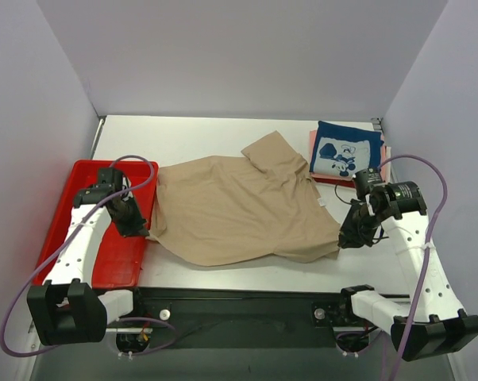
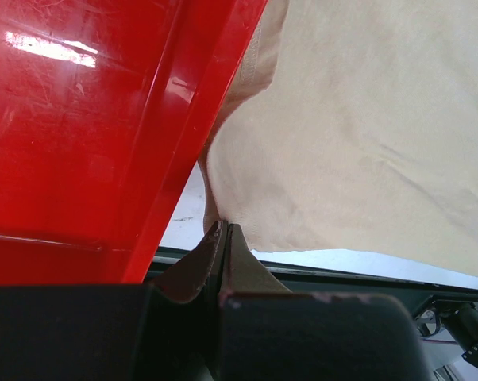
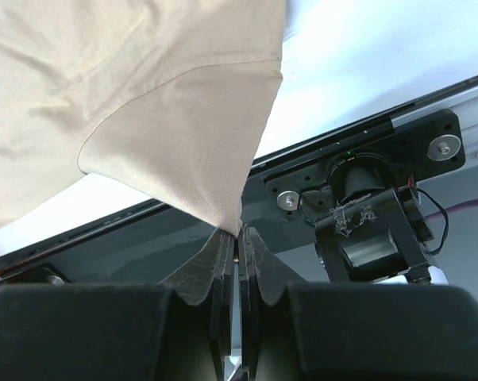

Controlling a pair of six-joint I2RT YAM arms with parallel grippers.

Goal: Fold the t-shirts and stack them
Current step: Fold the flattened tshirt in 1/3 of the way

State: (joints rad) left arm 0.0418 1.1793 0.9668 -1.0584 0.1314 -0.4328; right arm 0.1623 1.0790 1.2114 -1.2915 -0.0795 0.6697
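Observation:
A tan t-shirt (image 1: 239,208) lies spread across the middle of the table. My left gripper (image 1: 137,228) is shut on its near left corner beside the red tray; in the left wrist view the tan cloth (image 2: 366,135) runs into the closed fingertips of that gripper (image 2: 224,228). My right gripper (image 1: 352,236) is shut on the near right corner, and the right wrist view shows the tan t-shirt (image 3: 159,119) pulled to a point in that gripper (image 3: 240,234). At the back right a folded navy t-shirt (image 1: 344,151) with a white cartoon print lies on a pink t-shirt (image 1: 313,141).
A red plastic tray (image 1: 92,262) sits at the left, under my left arm. Grey walls close in the table at the back and both sides. The black rail (image 1: 239,298) with the arm bases runs along the near edge.

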